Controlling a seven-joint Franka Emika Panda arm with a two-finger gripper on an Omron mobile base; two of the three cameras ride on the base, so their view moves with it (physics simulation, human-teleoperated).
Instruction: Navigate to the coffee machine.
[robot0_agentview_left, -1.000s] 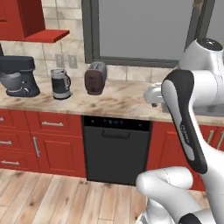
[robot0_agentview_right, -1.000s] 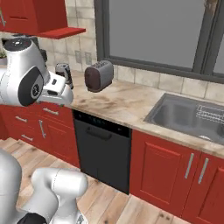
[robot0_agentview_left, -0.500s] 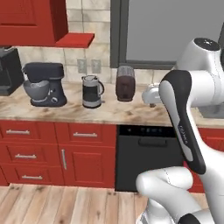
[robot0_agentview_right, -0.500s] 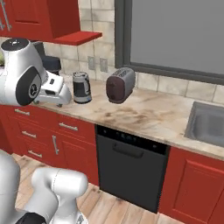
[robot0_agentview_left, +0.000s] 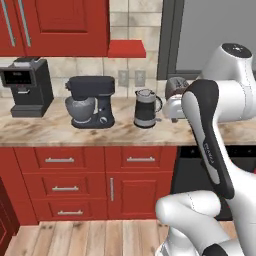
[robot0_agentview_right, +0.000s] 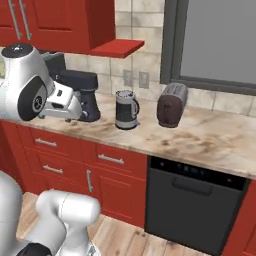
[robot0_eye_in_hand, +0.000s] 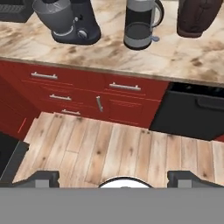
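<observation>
The coffee machine (robot0_agentview_left: 27, 87) is a tall black box with a dark display panel, standing on the counter at the far left under a red wall cabinet. In the right base view its dark top (robot0_agentview_right: 54, 59) peeks out behind my arm. Its base corner (robot0_eye_in_hand: 13, 11) shows at the top left of the hand view. My gripper (robot0_eye_in_hand: 114, 179) hangs over the wooden floor in front of the drawers, open, with nothing between its fingertips (robot0_eye_in_hand: 41, 178).
Right of the coffee machine on the marble counter (robot0_agentview_left: 50, 132) stand a black stand mixer (robot0_agentview_left: 91, 101), a dark kettle (robot0_agentview_left: 146, 107) and a brown toaster (robot0_agentview_right: 171, 104). Red drawers (robot0_agentview_left: 60, 187) run below, with a black dishwasher (robot0_agentview_right: 195, 200) to the right. Wooden floor (robot0_eye_in_hand: 109, 148) lies open in front.
The whole scene has slid right in both base views: the base has driven left along the counter. The coffee machine has come fully into the left base view; the sink has left.
</observation>
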